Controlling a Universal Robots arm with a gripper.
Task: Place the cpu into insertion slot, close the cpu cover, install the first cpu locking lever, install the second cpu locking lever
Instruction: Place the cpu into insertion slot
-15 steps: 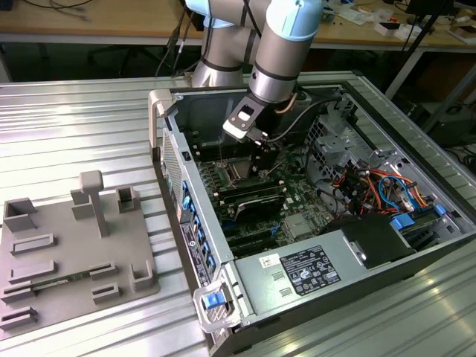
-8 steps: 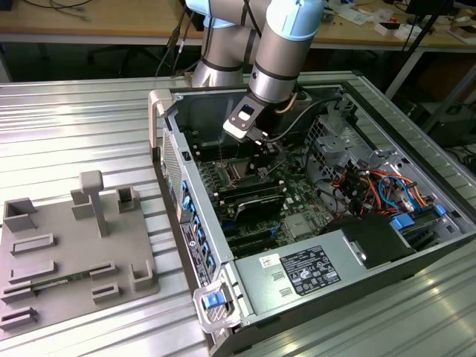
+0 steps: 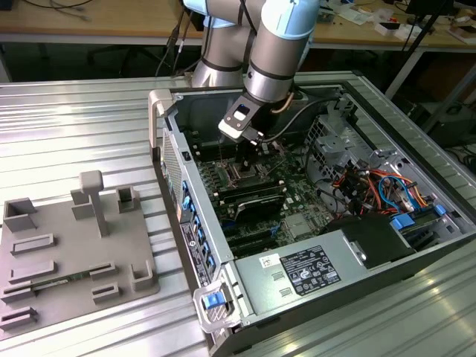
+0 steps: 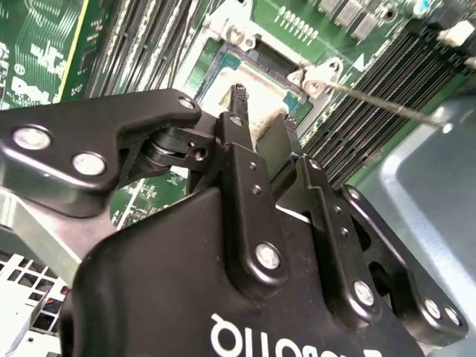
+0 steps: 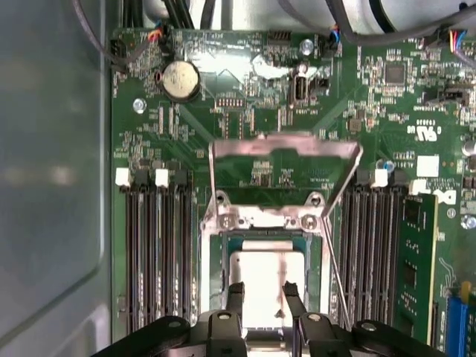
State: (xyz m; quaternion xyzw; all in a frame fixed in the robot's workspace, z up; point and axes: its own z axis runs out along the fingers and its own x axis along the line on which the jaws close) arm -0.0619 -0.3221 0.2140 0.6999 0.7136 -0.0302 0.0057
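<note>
Item inspected: the cpu (image 5: 268, 271). It is a small flat square chip with a silvery-grey top that gives a dull reflection. It lies flat inside the insertion slot (image 5: 213, 279), with the slot's silver rim showing along its sides. The slot is set in the green motherboard (image 5: 223, 111), between two banks of long black memory slots.

The cpu cover (image 5: 286, 146) is a thin silver frame. It stands raised on its hinge beyond the chip, and green board shows through its window. One thin lever rod (image 5: 338, 268) runs free along one side of the slot.

The pincer (image 5: 264, 291) is directly over the chip. Its two black fingertips (image 5: 236, 294) are a narrow gap apart, within the chip's width, and grip nothing. I cannot tell whether they touch the metal top.

Count: one cpu, one slot, one cover, one lever rod made out, one round coin battery (image 5: 181, 79), one memory module (image 5: 416, 253).

In the exterior view the arm (image 3: 279, 52) reaches down into the open computer case (image 3: 182, 193). The case lies on the ribbed metal counter (image 3: 74, 126), beside one grey fixture plate (image 3: 67, 253).
</note>
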